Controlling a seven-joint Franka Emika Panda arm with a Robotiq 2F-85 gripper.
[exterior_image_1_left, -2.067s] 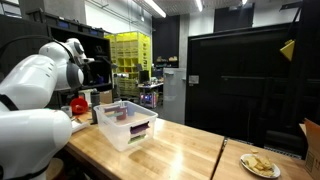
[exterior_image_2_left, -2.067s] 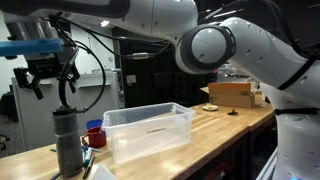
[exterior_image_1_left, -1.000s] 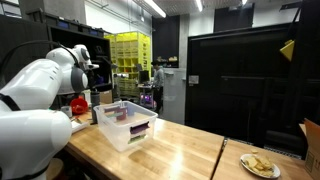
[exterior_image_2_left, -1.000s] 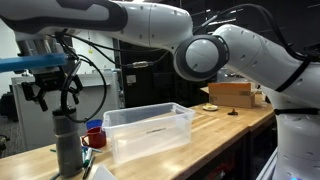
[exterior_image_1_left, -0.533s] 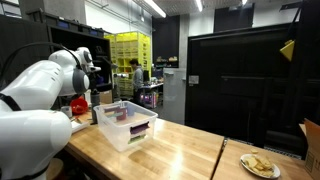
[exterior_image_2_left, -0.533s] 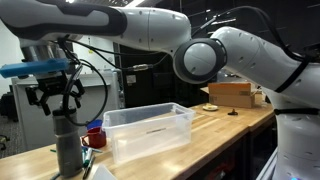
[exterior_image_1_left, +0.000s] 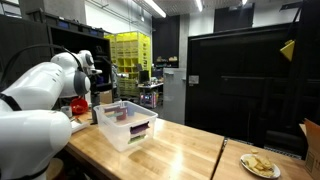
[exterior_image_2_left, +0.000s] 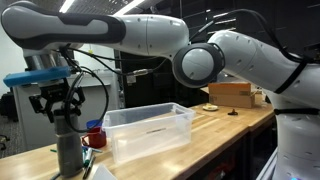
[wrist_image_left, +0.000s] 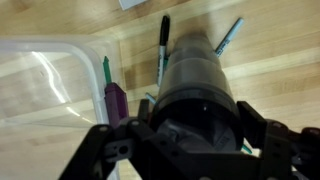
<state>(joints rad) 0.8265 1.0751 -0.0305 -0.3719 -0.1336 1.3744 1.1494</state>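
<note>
A tall dark grey cylinder (exterior_image_2_left: 68, 150) stands upright on the wooden table, next to a red mug (exterior_image_2_left: 93, 135). My gripper (exterior_image_2_left: 62, 108) has come down from above over its top, one finger on each side. In the wrist view the cylinder (wrist_image_left: 195, 75) fills the space between the fingers (wrist_image_left: 253, 122) and my gripper (wrist_image_left: 195, 125) stands open around it; no contact with the pads shows. In an exterior view the arm hides only the top of the cylinder (exterior_image_1_left: 94, 108).
A clear plastic bin (exterior_image_2_left: 150, 130) stands beside the cylinder, with a purple block (wrist_image_left: 116, 100) and a green pen (wrist_image_left: 106, 70) just outside it. A black marker (wrist_image_left: 164, 45) and a teal marker (wrist_image_left: 229, 37) lie on the table. A cardboard box (exterior_image_2_left: 232, 93) and a plate (exterior_image_1_left: 259, 165) sit further along.
My gripper has come straight down until its fingers straddle the top of the cylinder. The fingers have drawn in slightly. Nothing else has moved.
</note>
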